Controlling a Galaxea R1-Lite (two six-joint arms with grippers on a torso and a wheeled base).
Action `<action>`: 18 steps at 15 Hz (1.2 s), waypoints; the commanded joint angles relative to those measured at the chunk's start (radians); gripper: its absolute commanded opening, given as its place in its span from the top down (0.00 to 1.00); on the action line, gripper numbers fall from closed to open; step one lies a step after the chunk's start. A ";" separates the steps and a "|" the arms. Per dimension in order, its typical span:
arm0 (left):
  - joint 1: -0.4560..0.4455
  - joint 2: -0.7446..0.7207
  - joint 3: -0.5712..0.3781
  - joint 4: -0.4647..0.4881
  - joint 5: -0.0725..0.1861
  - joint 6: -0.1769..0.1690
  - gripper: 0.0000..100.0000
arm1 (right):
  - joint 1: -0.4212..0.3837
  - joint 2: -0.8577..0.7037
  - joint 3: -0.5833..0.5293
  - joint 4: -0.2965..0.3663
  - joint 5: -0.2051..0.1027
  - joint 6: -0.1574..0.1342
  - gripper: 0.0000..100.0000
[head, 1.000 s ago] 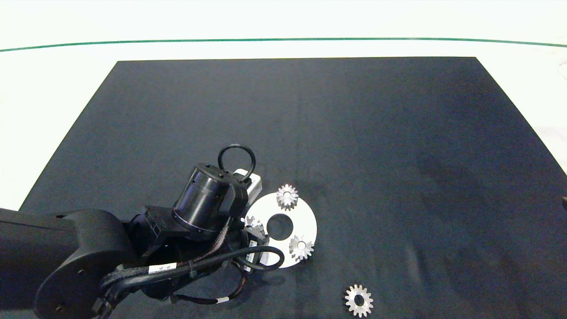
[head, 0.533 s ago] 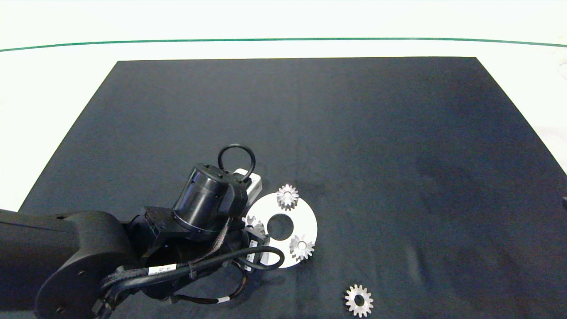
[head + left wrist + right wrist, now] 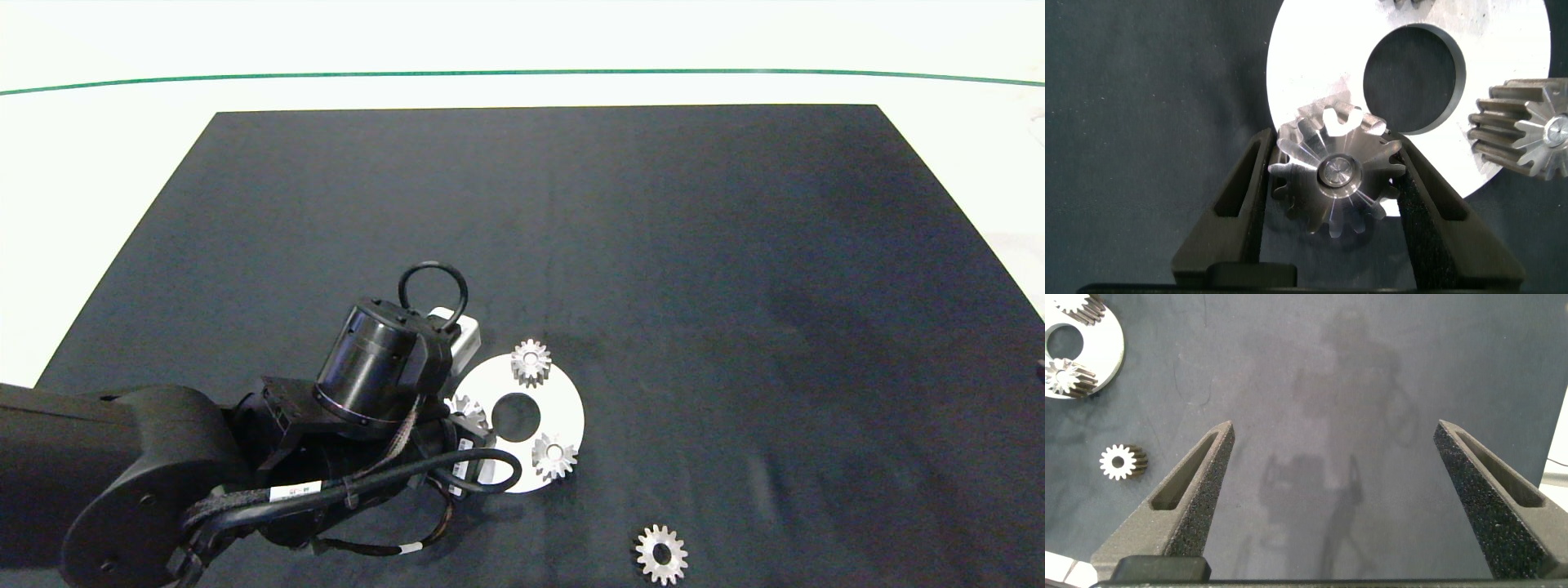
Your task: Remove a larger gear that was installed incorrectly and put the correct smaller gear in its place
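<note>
Four silver gears in view: three chunky small-holed ones on the white disc (image 3: 563,412), one flat wide-holed one off it on the black mat (image 3: 735,286) covering the table (image 3: 122,122). One disc, round, with one dark central hole, lying flat on the mat. Larger gear (image 3: 1335,181) seated at the disc edge nearest the left arm, largely hidden under the wrist in the head view (image 3: 467,406); axis upright, small centre hole facing up toward the wrist camera, teeth radiating outward with no evident tilt. Left pincer (image 3: 1337,196) closed on the larger gear, one finger (image 3: 1243,198) pressed against the teeth on each side. Two lookalike gears: far gear (image 3: 531,361) on the disc rim away from the robot, near gear (image 3: 554,456) on the rim toward the robot, both upright. Smaller gear (image 3: 662,554) lying flat on the mat near the head view's bottom edge, apart from the disc, wide hole facing up; also seen in the right wrist view (image 3: 1120,461). Right pincer (image 3: 1331,506) spread wide open above bare mat, well apart from the disc, holding nothing.
</note>
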 commanded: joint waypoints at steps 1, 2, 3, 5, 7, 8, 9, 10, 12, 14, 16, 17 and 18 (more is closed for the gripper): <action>-0.001 -0.016 -0.001 -0.002 0.003 -0.001 1.00 | 0.000 -0.001 0.000 0.003 -0.001 -0.001 0.00; -0.003 -0.024 0.001 -0.002 0.003 0.000 1.00 | 0.000 -0.001 0.000 0.003 -0.001 -0.001 0.00; -0.003 -0.025 -0.001 -0.002 0.003 0.000 1.00 | 0.000 -0.001 0.000 0.003 -0.001 -0.001 0.00; -0.003 -0.027 0.001 -0.002 0.003 0.002 1.00 | 0.000 -0.001 0.000 0.003 -0.001 -0.001 0.00; -0.003 -0.027 0.001 -0.002 0.003 0.002 1.00 | 0.000 -0.001 0.000 0.003 -0.001 -0.001 0.00; -0.003 -0.027 0.001 -0.002 0.003 0.002 1.00 | 0.000 -0.001 0.000 0.003 -0.001 -0.001 0.00; -0.003 -0.025 0.001 -0.002 0.003 0.002 1.00 | 0.000 -0.001 0.000 0.003 -0.001 -0.001 0.00; -0.001 -0.025 0.001 -0.002 0.003 0.002 1.00 | 0.000 -0.001 0.000 0.003 -0.001 -0.001 0.00; -0.001 -0.028 0.001 -0.003 0.003 0.002 1.00 | 0.000 -0.001 0.000 0.003 -0.001 -0.001 0.00; -0.001 -0.030 -0.001 -0.003 0.003 0.000 1.00 | 0.000 -0.001 0.000 0.003 -0.001 -0.001 0.00; 0.001 -0.036 -0.005 -0.003 0.005 -0.001 1.00 | 0.000 -0.001 0.000 0.003 -0.001 -0.001 0.00; 0.001 -0.038 -0.005 -0.003 0.003 -0.001 1.00 | 0.000 -0.001 0.000 0.003 -0.001 -0.001 0.00; 0.001 -0.044 -0.005 -0.003 0.003 -0.001 1.00 | 0.000 -0.001 0.000 0.003 -0.001 -0.001 0.00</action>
